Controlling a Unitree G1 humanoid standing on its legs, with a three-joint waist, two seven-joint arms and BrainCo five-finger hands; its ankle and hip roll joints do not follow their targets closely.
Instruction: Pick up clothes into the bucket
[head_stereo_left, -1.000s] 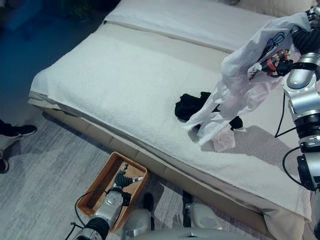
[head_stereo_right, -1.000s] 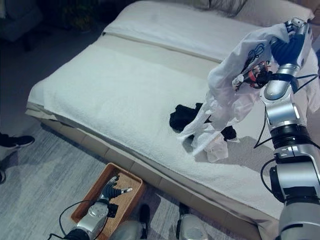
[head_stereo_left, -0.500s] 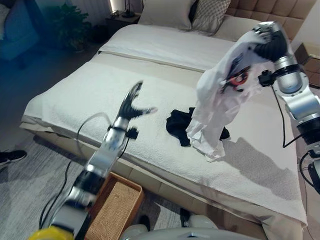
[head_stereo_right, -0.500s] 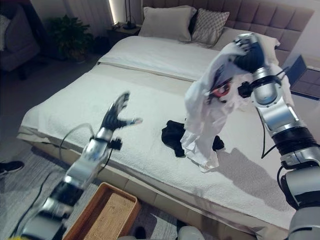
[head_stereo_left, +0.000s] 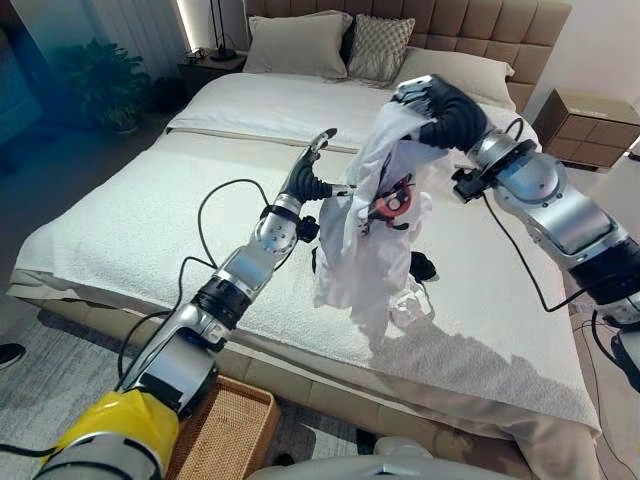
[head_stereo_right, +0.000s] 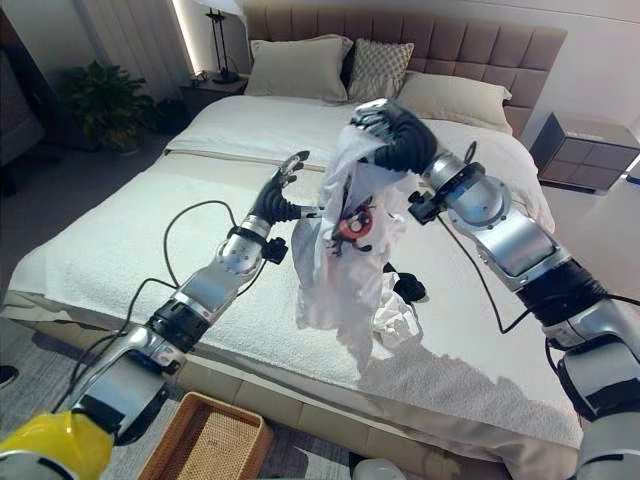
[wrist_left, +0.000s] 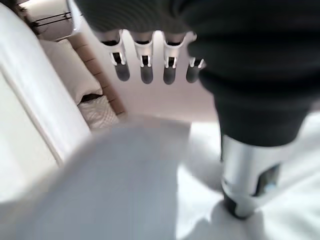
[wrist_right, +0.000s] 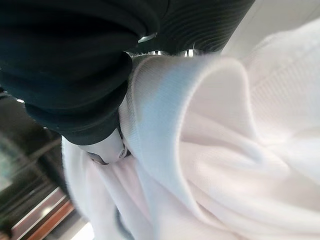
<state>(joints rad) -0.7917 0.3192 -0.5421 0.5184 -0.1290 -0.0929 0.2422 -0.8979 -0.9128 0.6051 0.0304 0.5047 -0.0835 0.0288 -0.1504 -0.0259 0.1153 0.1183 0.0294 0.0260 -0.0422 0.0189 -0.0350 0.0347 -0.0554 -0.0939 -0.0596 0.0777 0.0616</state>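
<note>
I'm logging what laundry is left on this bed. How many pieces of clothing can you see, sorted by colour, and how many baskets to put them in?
White printed shirt, hanging from the right hand, left hand reaching beside it: 1
Black garment lying on the white bed: 1
Woven brown basket on the floor: 1
White piece lying on the bed by the black garment: 1
Total: 4
</note>
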